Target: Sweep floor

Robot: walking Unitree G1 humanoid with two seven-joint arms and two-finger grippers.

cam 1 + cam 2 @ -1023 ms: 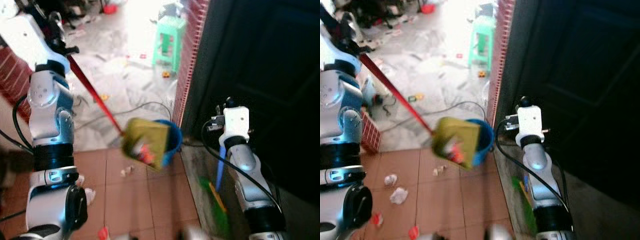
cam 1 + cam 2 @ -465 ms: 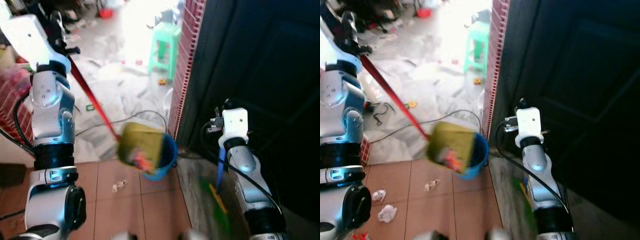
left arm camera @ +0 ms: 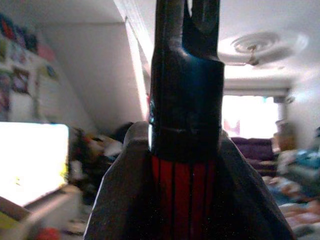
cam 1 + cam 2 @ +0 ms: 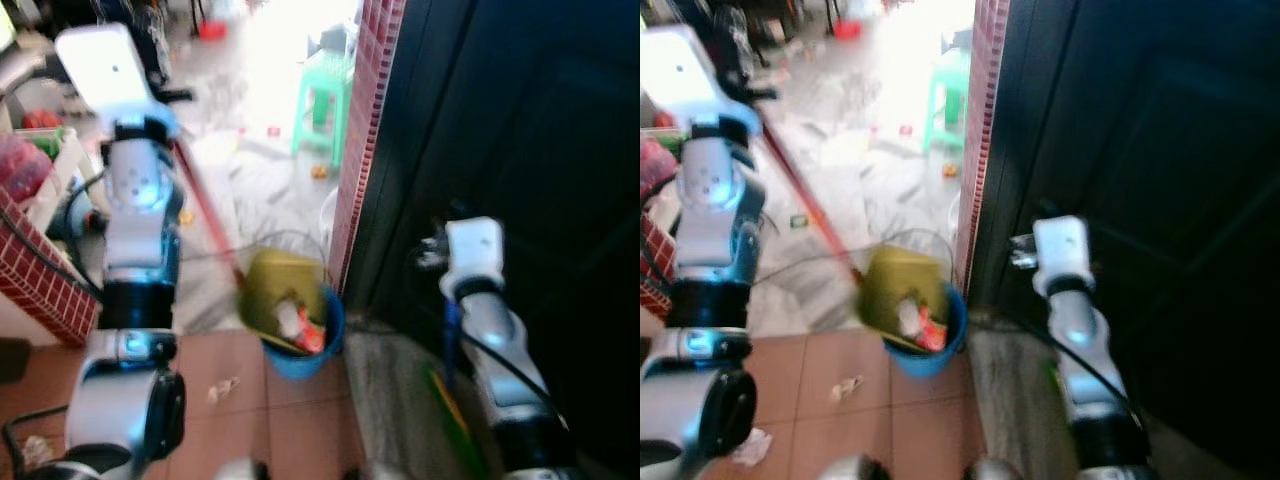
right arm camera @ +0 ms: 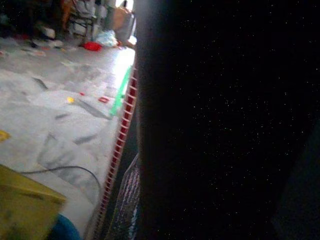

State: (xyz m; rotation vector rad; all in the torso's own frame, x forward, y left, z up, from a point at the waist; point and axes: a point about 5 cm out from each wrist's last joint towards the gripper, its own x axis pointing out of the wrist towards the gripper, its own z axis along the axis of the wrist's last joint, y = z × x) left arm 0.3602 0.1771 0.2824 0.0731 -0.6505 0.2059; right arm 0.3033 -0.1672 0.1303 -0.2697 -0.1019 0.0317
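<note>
My left gripper (image 4: pixel 168 96) is raised at the upper left and shut on the red handle (image 4: pixel 205 215) of a yellow dustpan (image 4: pixel 283 288). The left wrist view shows the same handle (image 3: pixel 185 190), red with a black end, pinched between my fingers. The dustpan tilts with its lower edge inside a blue bucket (image 4: pixel 298 357), and red and white litter (image 4: pixel 300 325) lies at that edge. My right gripper (image 4: pixel 430 252) stays by the dark door, shut on a broom with a blue handle (image 4: pixel 447 335) and green bristles (image 4: pixel 452 420) that hangs beside the arm.
A red brick pillar (image 4: pixel 365 130) and a dark door (image 4: pixel 520 130) stand right of the bucket. A green stool (image 4: pixel 325 95) stands farther out on the marble floor, and a cable (image 4: pixel 290 235) loops behind the bucket. Paper scraps (image 4: pixel 222 385) lie on the tiles. A low brick wall (image 4: pixel 40 280) is at left.
The view has shifted as I moved. The dustpan has moved across from in front of the bucket until its lower edge rests inside it. The right arm keeps its pose.
</note>
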